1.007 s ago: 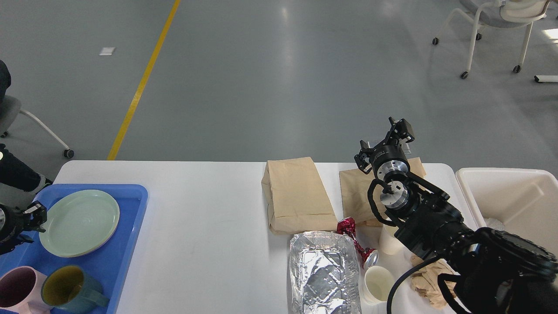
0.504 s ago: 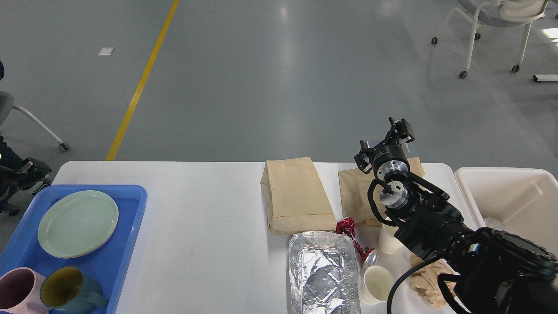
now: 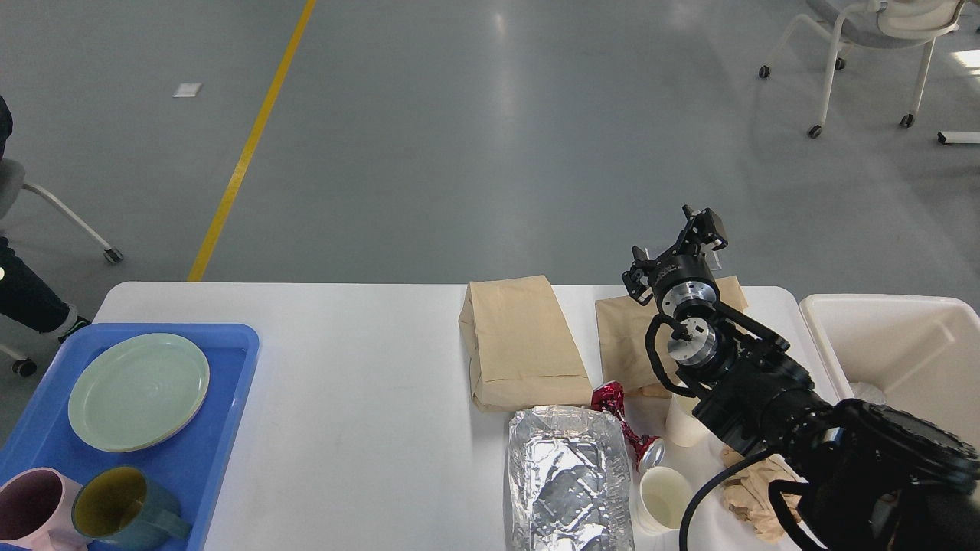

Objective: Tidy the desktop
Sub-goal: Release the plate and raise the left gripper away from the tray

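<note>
The desktop [image 3: 360,367] is a wide white table. On its right half lie two flat brown paper bags [image 3: 517,340] [image 3: 624,337], a foil container [image 3: 566,478], a red shiny wrapper [image 3: 616,413], two white paper cups [image 3: 662,497] [image 3: 681,425] and a crumpled brown paper [image 3: 750,493]. My right gripper [image 3: 674,249] is open and empty, held above the far edge of the right bag. My left gripper is out of view.
A white bin [image 3: 911,352] stands at the table's right end. A blue tray [image 3: 222,428] at the left holds a green plate [image 3: 138,390], a pink mug [image 3: 31,509] and a teal mug [image 3: 122,509]. Chairs stand on the floor beyond.
My left gripper rose from over the blue tray's left edge toward the far left and has left the view. The right arm has not moved.
</note>
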Robot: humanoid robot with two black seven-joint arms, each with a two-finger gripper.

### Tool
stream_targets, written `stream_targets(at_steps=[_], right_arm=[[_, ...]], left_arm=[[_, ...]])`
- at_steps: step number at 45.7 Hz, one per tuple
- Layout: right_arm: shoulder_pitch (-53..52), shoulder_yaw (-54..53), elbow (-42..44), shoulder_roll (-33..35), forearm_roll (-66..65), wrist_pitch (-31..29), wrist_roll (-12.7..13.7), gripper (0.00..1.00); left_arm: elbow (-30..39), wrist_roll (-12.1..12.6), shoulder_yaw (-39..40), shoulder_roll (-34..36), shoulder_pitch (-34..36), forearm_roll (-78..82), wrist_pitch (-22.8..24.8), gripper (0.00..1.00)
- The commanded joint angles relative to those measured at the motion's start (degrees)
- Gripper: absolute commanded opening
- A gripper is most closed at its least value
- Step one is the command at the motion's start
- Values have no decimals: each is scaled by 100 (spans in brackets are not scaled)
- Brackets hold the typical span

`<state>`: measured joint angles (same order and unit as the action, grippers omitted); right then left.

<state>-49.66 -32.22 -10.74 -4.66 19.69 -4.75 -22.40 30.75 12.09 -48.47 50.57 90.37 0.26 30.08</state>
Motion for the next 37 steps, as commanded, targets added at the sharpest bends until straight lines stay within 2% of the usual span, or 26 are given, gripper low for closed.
stream_targets(at_steps=[1, 6, 14, 20, 30, 37], right_arm=[[0, 5, 2, 0, 0, 0, -1, 100], [0, -3, 2, 0, 0, 0, -1, 100], [0, 6, 2, 0, 0, 0, -1, 100], [0, -3, 2, 0, 0, 0, 7, 100], [0, -3, 2, 0, 0, 0, -1, 100], [0, 5, 2, 0, 0, 0, -1, 100]], left_arm=[[10, -66, 284, 14, 95, -61, -28, 96], [1, -66, 855, -29, 60, -70, -29, 96], [-25, -66, 2296, -284, -238, -87, -72, 96], [-253, -58, 3781, -468, -871, -87, -116, 96], [-1185, -66, 6312, -1488, -1873, -96, -143, 96], [-1220, -66, 7790, -2033, -2242, -105, -143, 96]])
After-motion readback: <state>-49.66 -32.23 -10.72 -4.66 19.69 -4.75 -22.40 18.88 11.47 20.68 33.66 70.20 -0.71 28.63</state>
